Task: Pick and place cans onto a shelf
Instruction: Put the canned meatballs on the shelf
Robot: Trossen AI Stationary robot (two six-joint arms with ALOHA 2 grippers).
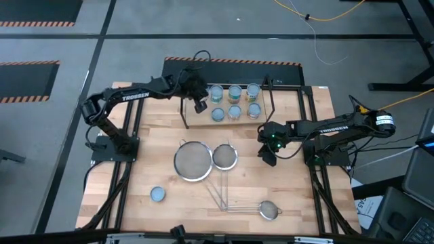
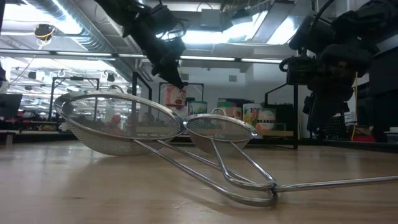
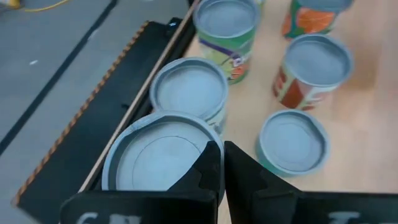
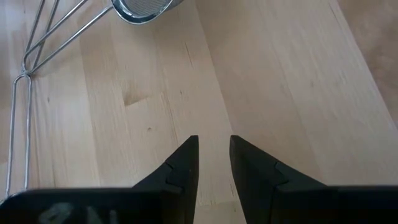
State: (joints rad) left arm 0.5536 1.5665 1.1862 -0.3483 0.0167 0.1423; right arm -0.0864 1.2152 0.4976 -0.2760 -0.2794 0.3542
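A: How many cans point(image 1: 234, 102) are counted?

B: Six on the shelf point(image 1: 203, 120), one point(image 1: 157, 194) left on the surface point(image 1: 163, 152); three strainers point(image 1: 193, 161) too. Pale blue-grey tops, green and orange-red labels; "TROSSEN" is read on both arms.

A: The claws?

B: Left claw point(image 1: 199, 106) is closed on a can's rim, over the shelf; right claw point(image 1: 267, 158) is slightly parted, empty, above bare wood.

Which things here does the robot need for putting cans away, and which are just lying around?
For the job: the cans on the shelf, the lone can on the table, the shelf, the left gripper shut on a can's rim, the right gripper empty.

Lying about: the big strainer, the middle strainer, the small strainer.
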